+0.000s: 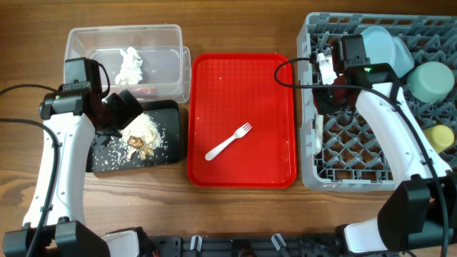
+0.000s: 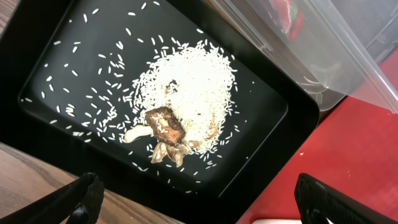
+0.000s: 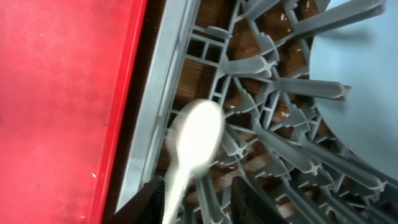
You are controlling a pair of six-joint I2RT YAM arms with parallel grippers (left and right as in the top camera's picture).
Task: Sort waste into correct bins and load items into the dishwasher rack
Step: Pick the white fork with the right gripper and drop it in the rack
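Note:
My left gripper (image 2: pixel 208 208) is open and empty, hovering over the black tray (image 2: pixel 56 74), which holds brownish food scraps (image 2: pixel 165 127) on white crumbs. The same tray shows in the overhead view (image 1: pixel 166 114). The clear tub (image 1: pixel 164 39) holds crumpled white tissue (image 1: pixel 131 64) and a red wrapper (image 2: pixel 287 15). My right gripper (image 3: pixel 202 199) is over the left edge of the grey dishwasher rack (image 3: pixel 155 106). Its jaws stand apart and a blurred white spoon (image 3: pixel 194 137) lies loose against the left finger. A white fork (image 1: pixel 228 141) lies on the red tray (image 1: pixel 214 78).
In the rack (image 1: pixel 357 153) are a pale blue plate (image 1: pixel 382 44), a mint-green bowl (image 1: pixel 432 80) and a yellow cup (image 1: pixel 439 137). The red tray sits between the bins and the rack. Wooden tabletop runs along the front.

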